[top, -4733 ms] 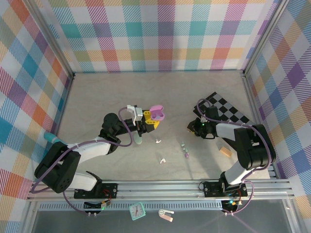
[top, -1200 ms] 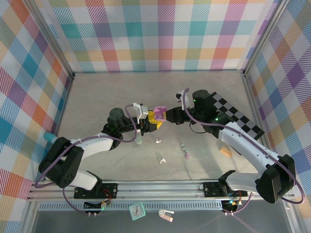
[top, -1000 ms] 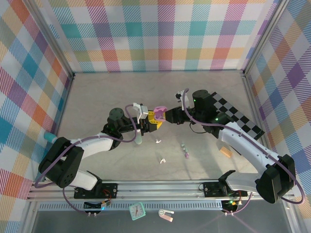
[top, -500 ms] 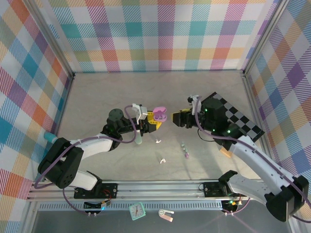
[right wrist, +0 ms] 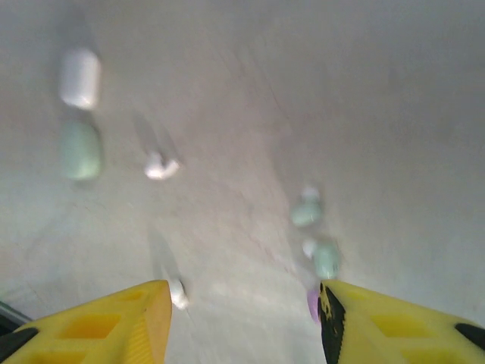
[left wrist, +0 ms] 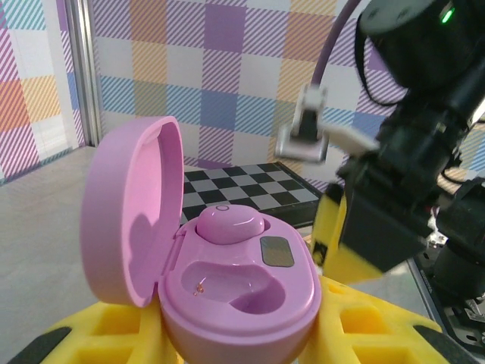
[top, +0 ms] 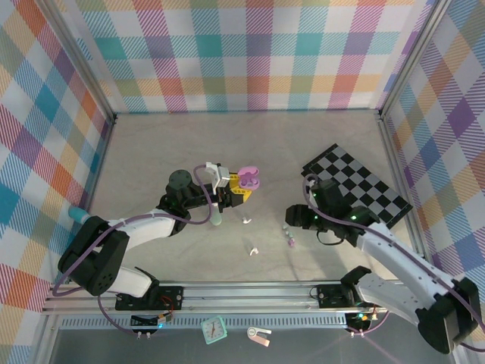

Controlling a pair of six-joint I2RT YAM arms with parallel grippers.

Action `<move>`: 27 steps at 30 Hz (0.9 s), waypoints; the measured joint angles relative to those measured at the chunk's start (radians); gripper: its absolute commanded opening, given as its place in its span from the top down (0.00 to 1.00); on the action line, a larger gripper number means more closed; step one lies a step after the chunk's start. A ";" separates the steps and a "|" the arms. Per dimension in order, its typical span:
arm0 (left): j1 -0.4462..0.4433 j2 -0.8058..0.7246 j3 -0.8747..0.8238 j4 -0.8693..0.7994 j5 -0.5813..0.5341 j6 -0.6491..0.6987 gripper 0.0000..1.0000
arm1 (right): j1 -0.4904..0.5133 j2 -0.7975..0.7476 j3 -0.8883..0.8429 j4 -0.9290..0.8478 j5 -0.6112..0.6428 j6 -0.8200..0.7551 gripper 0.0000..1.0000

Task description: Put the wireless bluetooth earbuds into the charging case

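left end effector pinching open purple charging case | 1 purple earbud seated, 1 well bare | right end effector spread above worktop | mint earbuds beneath it | white earbuds toward the left end effector
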 measured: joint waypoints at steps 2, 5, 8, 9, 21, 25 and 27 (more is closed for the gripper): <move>0.002 0.000 0.000 0.000 -0.002 0.002 0.81 | 0.001 0.055 -0.025 -0.006 -0.043 0.033 0.47; 0.004 0.000 0.000 0.000 -0.004 0.003 0.81 | 0.011 0.131 -0.069 0.008 -0.108 0.082 0.50; 0.004 0.000 0.000 0.000 -0.007 0.003 0.81 | 0.031 0.197 -0.103 0.028 -0.146 0.117 0.54; 0.004 -0.001 -0.001 0.000 -0.008 0.003 0.81 | 0.035 0.216 -0.110 0.036 -0.150 0.129 0.55; 0.004 -0.014 -0.006 -0.006 -0.012 0.018 0.81 | 0.035 0.315 -0.126 0.128 -0.185 0.223 0.61; 0.004 -0.016 -0.007 -0.007 -0.013 0.024 0.81 | 0.035 0.329 -0.129 0.141 -0.184 0.253 0.61; 0.004 -0.020 -0.008 -0.007 -0.013 0.026 0.81 | 0.035 0.328 -0.129 0.141 -0.166 0.266 0.61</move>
